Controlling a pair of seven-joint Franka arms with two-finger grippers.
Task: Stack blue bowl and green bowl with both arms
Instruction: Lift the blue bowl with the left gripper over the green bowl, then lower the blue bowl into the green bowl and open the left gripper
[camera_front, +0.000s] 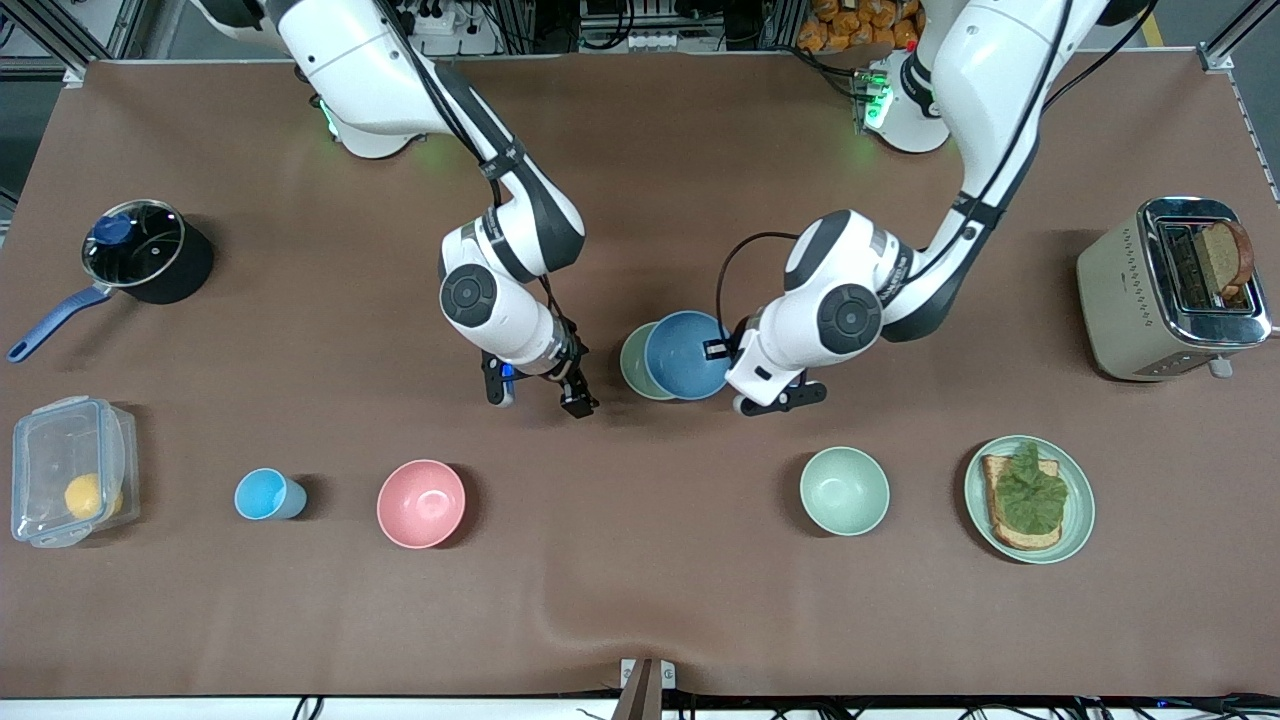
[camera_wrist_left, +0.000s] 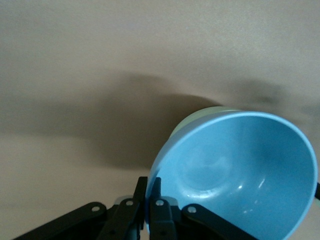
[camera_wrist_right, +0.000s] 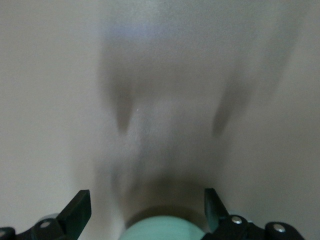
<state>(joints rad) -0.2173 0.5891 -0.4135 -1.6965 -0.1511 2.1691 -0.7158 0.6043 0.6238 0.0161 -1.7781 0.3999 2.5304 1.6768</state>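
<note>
The blue bowl (camera_front: 685, 352) is tilted and lies over the green bowl (camera_front: 630, 362) at the table's middle, covering most of it. My left gripper (camera_front: 722, 350) is shut on the blue bowl's rim at the side toward the left arm's end. In the left wrist view my left gripper (camera_wrist_left: 148, 182) pinches the rim of the blue bowl (camera_wrist_left: 240, 170), and a sliver of the green bowl (camera_wrist_left: 215, 111) shows past it. My right gripper (camera_front: 540, 392) is open and empty beside the green bowl, toward the right arm's end. In its wrist view my right gripper (camera_wrist_right: 147, 205) has a pale green curved surface (camera_wrist_right: 162, 231) between its fingers.
A pink bowl (camera_front: 421, 503), a light-blue cup (camera_front: 262, 494), a mint-green bowl (camera_front: 844, 490) and a green plate (camera_front: 1080, 500) with toast and lettuce stand nearer the front camera. A toaster (camera_front: 1120, 290), a lidded pot (camera_front: 140, 250) and a plastic box (camera_front: 65, 470) sit at the ends.
</note>
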